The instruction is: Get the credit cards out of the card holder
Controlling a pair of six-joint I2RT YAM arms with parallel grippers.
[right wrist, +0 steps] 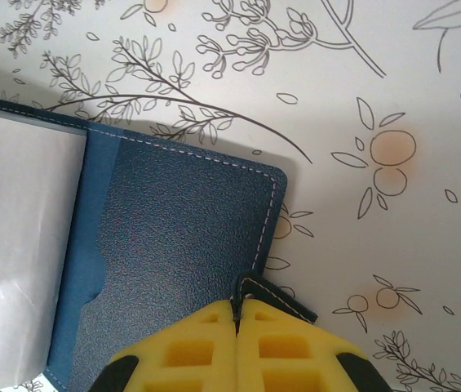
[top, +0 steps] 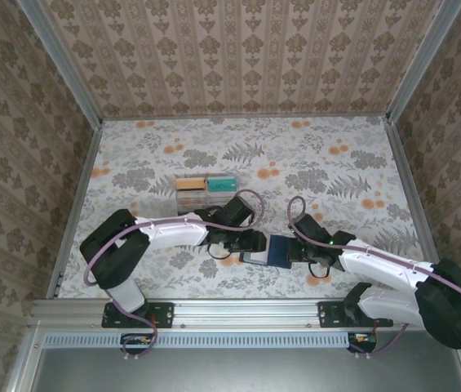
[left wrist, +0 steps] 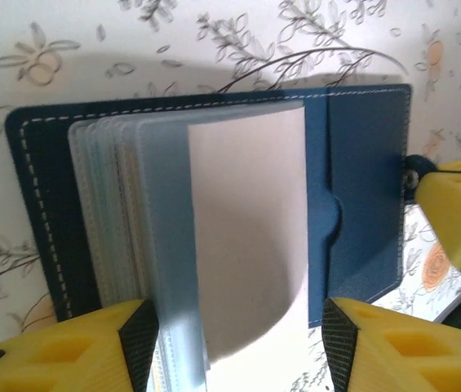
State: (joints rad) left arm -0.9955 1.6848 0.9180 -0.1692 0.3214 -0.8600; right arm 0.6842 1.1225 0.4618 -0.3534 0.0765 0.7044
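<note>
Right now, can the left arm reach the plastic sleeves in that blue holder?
Probably yes: the left gripper is open around the lifted sleeve, and the right gripper clamps the holder's cover.

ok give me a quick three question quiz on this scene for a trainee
1. True or false: the right fingers are shut on the strap of the card holder.
2. Which cards lie in a clear box on the table, beyond the holder? A) an orange card and a teal card B) three black cards C) one white card
3. Fill in: the holder lies ___, its clear sleeves standing between the left fingers.
Key: 1 true; 2 A; 3 open
</note>
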